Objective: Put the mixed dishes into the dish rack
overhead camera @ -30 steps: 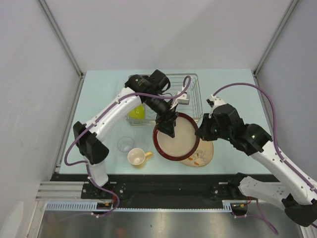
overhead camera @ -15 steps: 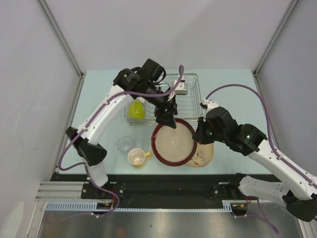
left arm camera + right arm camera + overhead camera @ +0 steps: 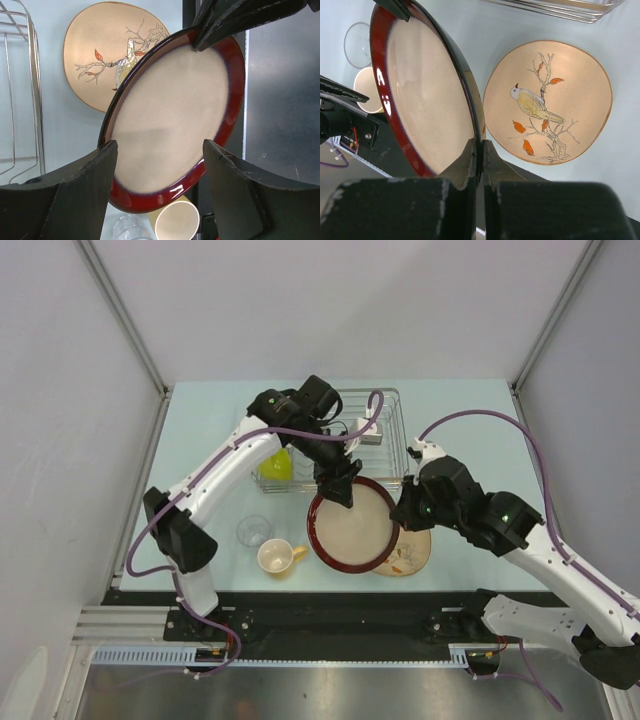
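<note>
The dark-red-rimmed beige plate [image 3: 352,527] is held tilted above the table, in front of the dish rack [image 3: 392,430]. My right gripper [image 3: 404,510] is shut on its right rim, as the right wrist view [image 3: 480,150] shows edge-on. My left gripper [image 3: 338,485] is open at the plate's far rim; its fingers [image 3: 75,200] stand on either side of the rim without gripping it. The cream floral plate [image 3: 412,555] lies flat on the table under the held plate. The lime-green bowl [image 3: 277,465] sits in the rack's left end. The white bowl is hidden.
The tan-yellow mug [image 3: 275,557] and the small clear glass [image 3: 252,531] stand on the table left of the held plate, near the front edge. The left arm reaches over the rack. Grey walls close in the left, right and back.
My left gripper drew back toward the rack, then came down again at the plate's far rim. The plate stays in my right gripper and has shifted only slightly.
</note>
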